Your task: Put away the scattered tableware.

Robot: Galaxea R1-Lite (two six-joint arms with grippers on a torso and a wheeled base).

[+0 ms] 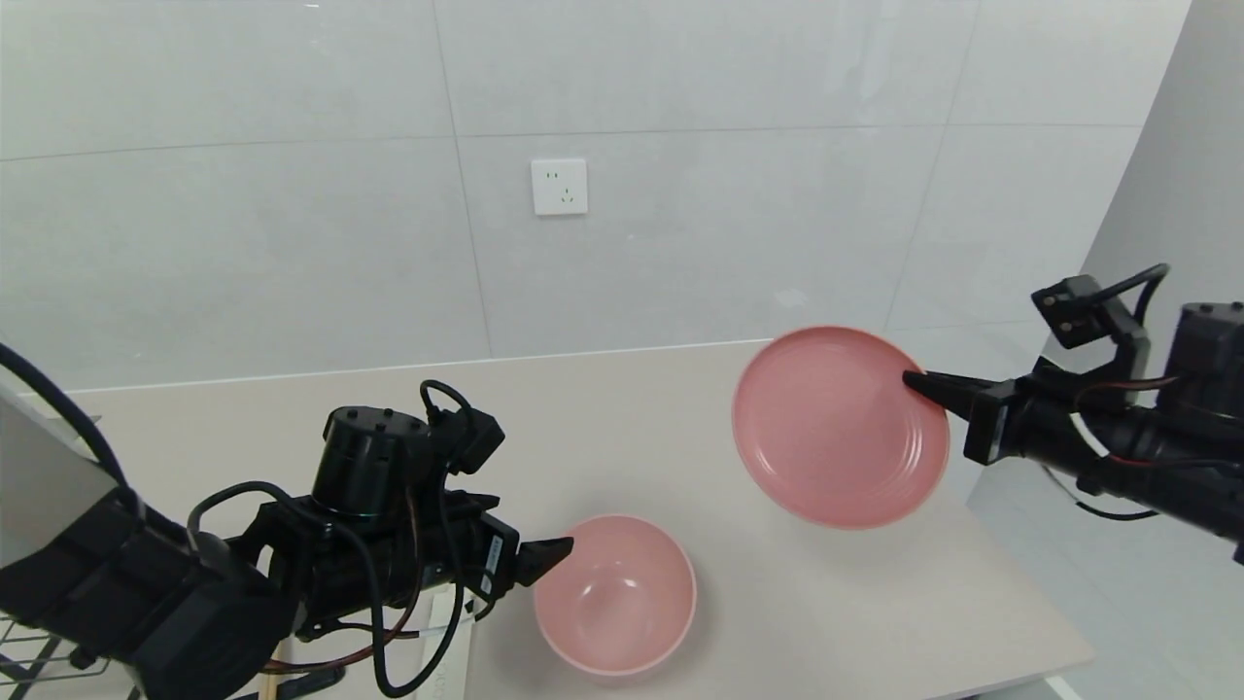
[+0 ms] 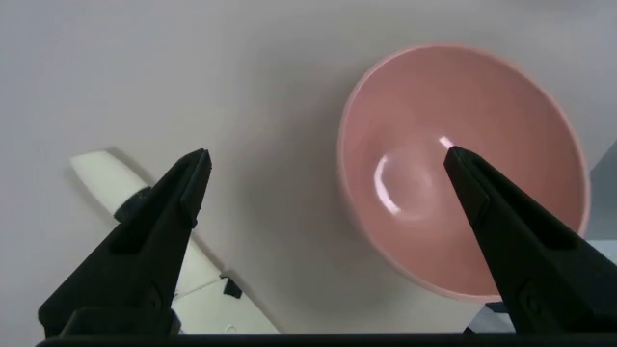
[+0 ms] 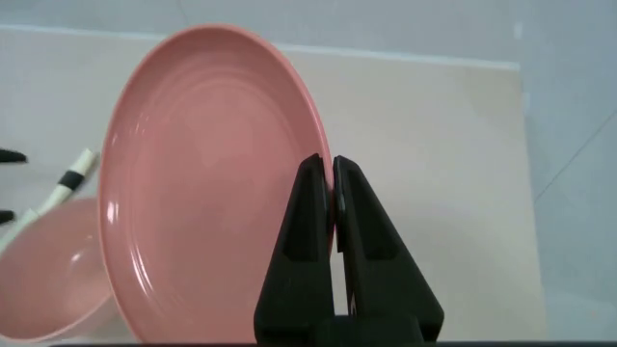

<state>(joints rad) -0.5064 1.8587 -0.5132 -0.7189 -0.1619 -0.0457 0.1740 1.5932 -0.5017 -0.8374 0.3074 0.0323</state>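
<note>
My right gripper (image 1: pixel 918 381) is shut on the rim of a pink plate (image 1: pixel 836 428), which hangs tilted above the right part of the beige table (image 1: pixel 826 603). In the right wrist view its fingers (image 3: pixel 333 178) pinch the plate (image 3: pixel 202 183) edge. A pink bowl (image 1: pixel 617 595) stands upright on the table near the front. My left gripper (image 1: pixel 544 562) is open beside the bowl's left rim. In the left wrist view the bowl (image 2: pixel 424 125) lies just past the open gripper (image 2: pixel 326 164), under one fingertip.
A white utensil with a black band (image 2: pixel 106 178) lies on the table beside the bowl, under my left arm; the right wrist view shows this utensil (image 3: pixel 72 178) too. A wire rack (image 1: pixel 24 661) sits at the front left. The table's right edge (image 1: pixel 1030 583) is near the plate.
</note>
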